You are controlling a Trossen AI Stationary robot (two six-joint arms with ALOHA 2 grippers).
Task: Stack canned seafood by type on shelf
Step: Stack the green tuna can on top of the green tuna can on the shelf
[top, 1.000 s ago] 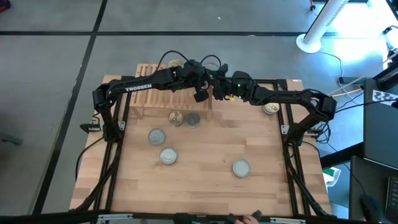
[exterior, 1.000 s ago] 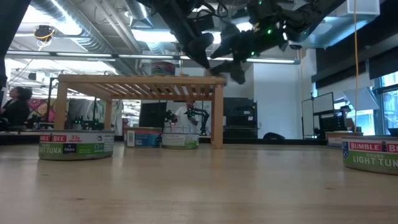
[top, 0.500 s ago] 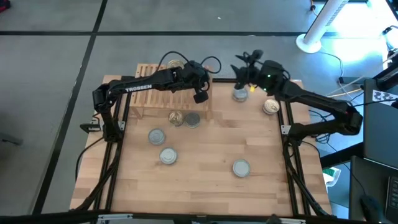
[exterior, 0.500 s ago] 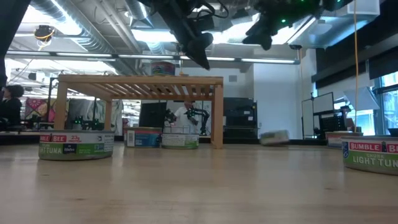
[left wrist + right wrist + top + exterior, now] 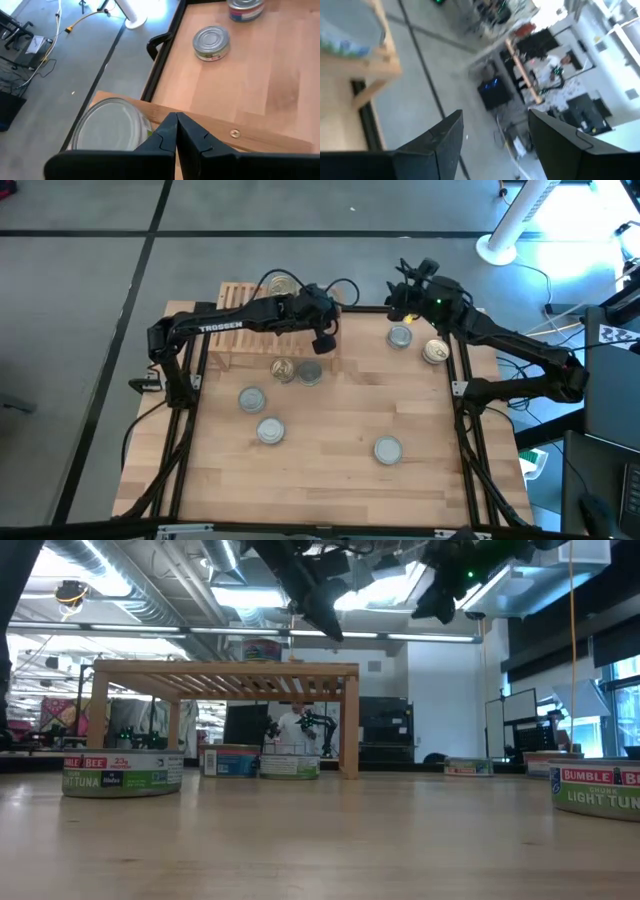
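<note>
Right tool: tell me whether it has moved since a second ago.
Yes. In the high view the right tool has swung away from the shelf toward the table's right far corner, leaving a can on the table.

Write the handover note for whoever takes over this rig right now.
Left gripper: shut, empty, raised by the shelf's right end.
Right gripper: open, empty, raised over the table's far right edge.
Cans: one on the shelf; two touching in front of it; two near left; one near right; two far right.
Done: one can shelved.
Left: seven cans, sorted by type.
</note>
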